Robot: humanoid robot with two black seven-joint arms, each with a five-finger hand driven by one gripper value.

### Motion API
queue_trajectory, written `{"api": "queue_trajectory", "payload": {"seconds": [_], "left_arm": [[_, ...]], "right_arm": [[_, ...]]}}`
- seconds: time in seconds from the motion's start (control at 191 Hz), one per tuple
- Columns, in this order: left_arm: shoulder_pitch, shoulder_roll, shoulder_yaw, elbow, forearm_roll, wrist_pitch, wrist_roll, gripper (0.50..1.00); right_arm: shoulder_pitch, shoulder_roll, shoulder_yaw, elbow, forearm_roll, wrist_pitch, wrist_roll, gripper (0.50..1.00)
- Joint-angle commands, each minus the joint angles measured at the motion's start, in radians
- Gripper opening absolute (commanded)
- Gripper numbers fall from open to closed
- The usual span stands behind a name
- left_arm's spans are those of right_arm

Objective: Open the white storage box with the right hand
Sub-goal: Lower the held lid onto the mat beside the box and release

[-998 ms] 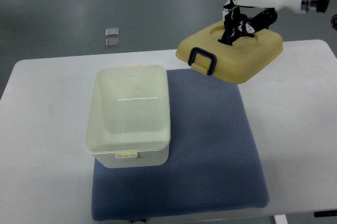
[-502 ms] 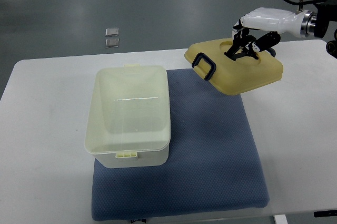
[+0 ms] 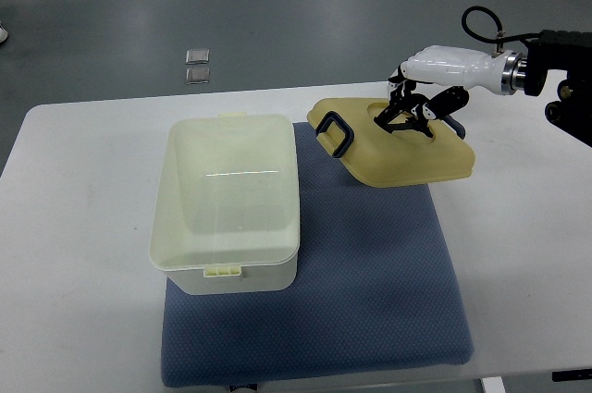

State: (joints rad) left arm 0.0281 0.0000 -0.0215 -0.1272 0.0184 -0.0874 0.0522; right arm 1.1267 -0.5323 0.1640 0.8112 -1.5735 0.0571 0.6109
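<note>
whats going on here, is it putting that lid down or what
The right robot hand is gripping the yellow lid by its top recess and has brought it lower over the last second, toward the far right part of the blue mat. The lid is tilted, with its dark handle facing the white storage box, which stands open and empty on the mat's left side on the white table. Whether the lid already touches the mat is not clear. The left arm is out of view.

I log: right hand (image 3: 427, 97), fingers (image 3: 404, 116) curled in the recess of the yellow lid (image 3: 393, 145), its dark latch (image 3: 334, 131) left of the fingers. Open white storage box (image 3: 228, 203) farther left on blue mat (image 3: 370, 273), on the white desk (image 3: 83, 227).
</note>
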Motion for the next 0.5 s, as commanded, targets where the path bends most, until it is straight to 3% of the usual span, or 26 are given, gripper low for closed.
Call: {"api": "queue_trajectory", "payload": {"seconds": [0.0, 0.141, 0.465, 0.497], "left_arm": [[0.0, 0.0, 0.0, 0.0, 0.0, 0.0, 0.0, 1.0], [0.0, 0.0, 0.0, 0.0, 0.0, 0.0, 0.0, 1.0], [0.001, 0.0, 0.0, 0.0, 0.0, 0.0, 0.0, 1.0], [0.001, 0.0, 0.0, 0.0, 0.0, 0.0, 0.0, 1.0]], "right_arm": [[-0.008, 0.012, 0.0, 0.0, -0.01, -0.005, 0.0, 0.5], [-0.019, 0.032, 0.0, -0.015, -0.026, -0.04, 0.0, 0.5], [-0.036, 0.066, 0.003, -0.018, -0.028, -0.043, 0.0, 0.5], [-0.042, 0.072, 0.005, -0.018, -0.023, -0.043, 0.0, 0.561]]}}
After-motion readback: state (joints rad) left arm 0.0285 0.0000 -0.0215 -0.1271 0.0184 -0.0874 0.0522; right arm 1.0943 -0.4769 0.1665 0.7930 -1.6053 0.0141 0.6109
